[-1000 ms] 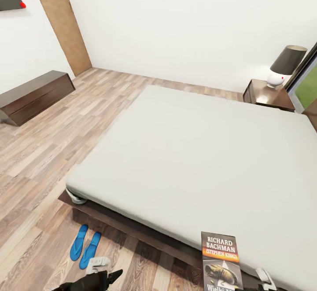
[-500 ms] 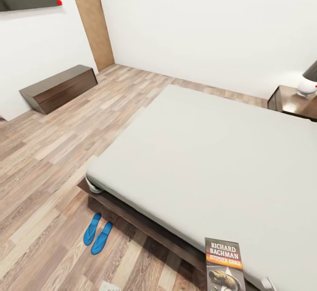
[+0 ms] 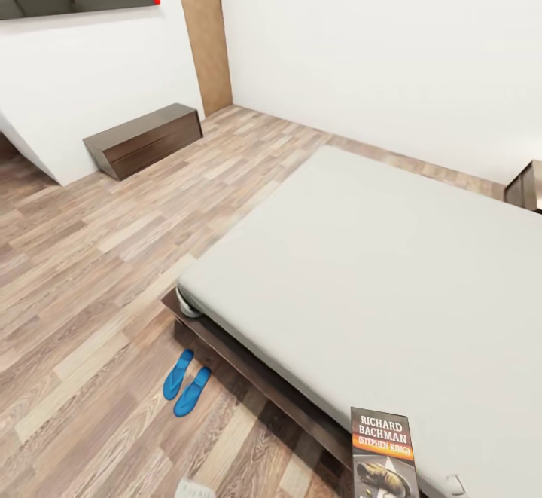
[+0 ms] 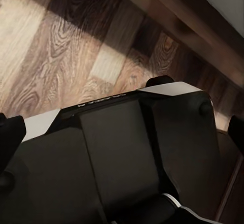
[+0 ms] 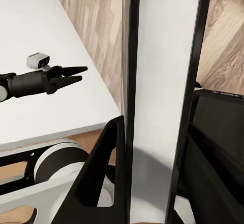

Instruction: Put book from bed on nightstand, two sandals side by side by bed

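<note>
— How far along are we looking?

— The sandals are lying side by side on the floor, just beside the corner of the bed, so I am judging that part finished.

— And the book?

— It is standing upright at the near edge of the bed, and the right gripper appears to be clamping it. It is waiting to go onto the nightstand, which is showing well apart, past the far side of the bed.

— The left gripper?

— It is hanging over the floor beside the bed carrying nothing; I cannot tell how far open it is.
</note>
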Available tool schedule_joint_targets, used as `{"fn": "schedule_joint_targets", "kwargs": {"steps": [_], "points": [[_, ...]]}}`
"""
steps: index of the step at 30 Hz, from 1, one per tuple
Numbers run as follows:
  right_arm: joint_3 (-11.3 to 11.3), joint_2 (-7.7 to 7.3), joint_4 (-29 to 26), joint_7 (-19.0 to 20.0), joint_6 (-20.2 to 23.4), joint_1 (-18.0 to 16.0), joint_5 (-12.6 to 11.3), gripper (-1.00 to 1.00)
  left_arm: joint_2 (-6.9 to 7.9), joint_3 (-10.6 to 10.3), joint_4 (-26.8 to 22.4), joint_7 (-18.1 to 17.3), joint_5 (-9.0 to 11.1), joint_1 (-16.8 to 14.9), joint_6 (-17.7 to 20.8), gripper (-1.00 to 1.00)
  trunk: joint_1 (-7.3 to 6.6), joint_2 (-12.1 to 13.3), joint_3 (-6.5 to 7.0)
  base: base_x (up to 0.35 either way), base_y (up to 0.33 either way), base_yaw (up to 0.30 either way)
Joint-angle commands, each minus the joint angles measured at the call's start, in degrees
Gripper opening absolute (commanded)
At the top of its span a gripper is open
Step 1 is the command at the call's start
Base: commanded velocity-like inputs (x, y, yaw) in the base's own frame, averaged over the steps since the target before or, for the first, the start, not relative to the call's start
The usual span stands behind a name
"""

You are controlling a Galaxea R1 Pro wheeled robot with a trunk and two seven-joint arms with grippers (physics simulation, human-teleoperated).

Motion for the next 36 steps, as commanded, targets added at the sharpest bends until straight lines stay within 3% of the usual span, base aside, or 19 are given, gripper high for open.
{"fn": "schedule_joint_targets", "kwargs": {"steps": [1, 13, 36], "points": [[0.44, -0.05, -0.03, 0.27, 0.73, -0.01, -0.59, -1.0, 0.03, -0.12, -0.09, -0.1, -0.05, -0.02, 0.23, 1.0, 0.02, -0.07, -0.1, 0.0, 0.0, 0.272], [0.54, -0.05, -0.01, 0.34, 0.69, 0.02, -0.59, -1.0, 0.03, -0.13, -0.09, -0.1, -0.04, -0.02, 0.23, 1.0, 0.02, -0.07, -0.15, 0.0, 0.0, 0.135], [0.54, 0.03, -0.01, 0.26, 0.69, -0.01, -0.59, -1.0, 0.03, -0.16, 0.0, -0.12, 0.04, -0.02, 0.23, 1.0, 0.02, -0.07, -0.15, 0.0, 0.0, 0.285]]}}
